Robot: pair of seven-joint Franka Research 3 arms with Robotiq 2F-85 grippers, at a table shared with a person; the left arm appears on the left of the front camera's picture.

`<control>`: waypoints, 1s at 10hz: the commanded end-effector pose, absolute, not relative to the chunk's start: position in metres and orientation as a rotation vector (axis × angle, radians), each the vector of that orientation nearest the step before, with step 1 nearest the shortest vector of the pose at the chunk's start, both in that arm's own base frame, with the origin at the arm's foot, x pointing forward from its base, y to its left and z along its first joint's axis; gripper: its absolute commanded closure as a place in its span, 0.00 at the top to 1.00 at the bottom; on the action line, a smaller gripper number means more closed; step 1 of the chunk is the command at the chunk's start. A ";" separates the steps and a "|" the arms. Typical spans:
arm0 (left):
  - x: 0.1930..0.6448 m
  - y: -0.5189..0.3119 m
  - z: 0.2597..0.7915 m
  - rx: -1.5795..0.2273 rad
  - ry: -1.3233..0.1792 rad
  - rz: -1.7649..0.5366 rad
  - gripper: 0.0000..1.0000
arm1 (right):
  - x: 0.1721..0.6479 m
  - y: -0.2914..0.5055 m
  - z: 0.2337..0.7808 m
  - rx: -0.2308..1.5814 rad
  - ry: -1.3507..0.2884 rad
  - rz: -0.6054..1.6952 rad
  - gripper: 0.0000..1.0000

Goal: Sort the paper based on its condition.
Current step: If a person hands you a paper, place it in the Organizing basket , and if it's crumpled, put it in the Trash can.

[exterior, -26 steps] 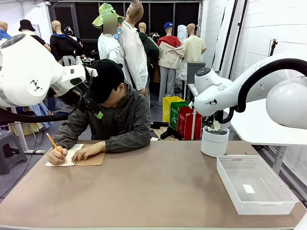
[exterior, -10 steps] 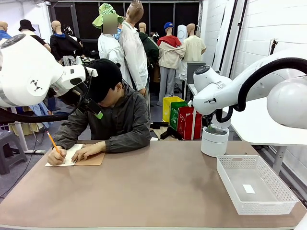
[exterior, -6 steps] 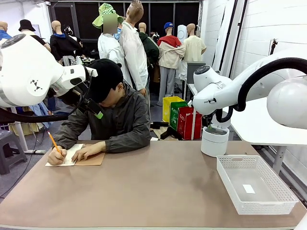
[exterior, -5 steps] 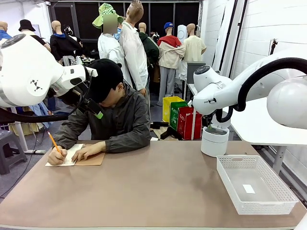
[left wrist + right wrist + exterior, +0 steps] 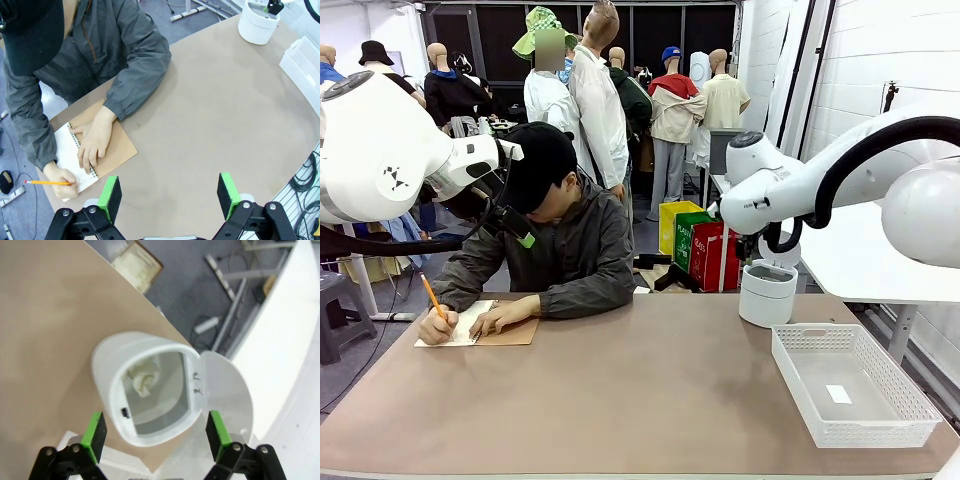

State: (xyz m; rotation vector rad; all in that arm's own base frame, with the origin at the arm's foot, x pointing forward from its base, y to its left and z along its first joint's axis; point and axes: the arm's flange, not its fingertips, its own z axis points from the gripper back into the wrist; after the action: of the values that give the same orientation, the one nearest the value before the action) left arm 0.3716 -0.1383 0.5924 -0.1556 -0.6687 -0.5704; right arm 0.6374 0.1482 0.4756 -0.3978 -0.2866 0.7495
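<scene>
At the table's far left a person writes with a pencil (image 5: 47,182) on the paper (image 5: 460,322) (image 5: 67,155), a white page lying against the spiral of a brown-covered notebook (image 5: 117,145). One hand rests on it. I cannot tell whether the page is loose. My left gripper (image 5: 520,235) (image 5: 169,197) hangs open high above the table, near the person's head. My right gripper (image 5: 757,258) (image 5: 155,435) is open just above a white bin (image 5: 767,300) (image 5: 107,385) with its lid (image 5: 222,390) flipped up. A crumpled white paper (image 5: 142,377) lies inside.
A white mesh basket (image 5: 820,400) (image 5: 305,65) stands at the table's right, holding just a small white label. The bin (image 5: 257,22) sits at the far right edge. Between the notebook and the basket lies bare brown tabletop (image 5: 640,400).
My right arm has shifted slightly left and up over the bin. The person keeps writing in the same spot, and my left arm has not moved.
</scene>
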 end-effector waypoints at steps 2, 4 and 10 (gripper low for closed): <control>0.372 -0.137 0.594 -0.158 -0.671 -0.569 1.00 | 0.587 0.154 0.509 -0.119 -0.414 0.900 1.00; 0.372 -0.137 0.594 -0.158 -0.671 -0.569 1.00 | 0.565 0.169 0.520 -0.020 -0.483 0.951 1.00; 0.372 -0.137 0.594 -0.158 -0.671 -0.569 1.00 | 0.499 0.190 0.522 0.247 -0.663 1.002 1.00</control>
State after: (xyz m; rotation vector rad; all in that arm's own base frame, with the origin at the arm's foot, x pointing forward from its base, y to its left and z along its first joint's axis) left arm 0.3717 -0.1384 0.5923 -0.1556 -0.6686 -0.5704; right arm 0.5128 0.2018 0.5313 0.2073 -0.6138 0.9925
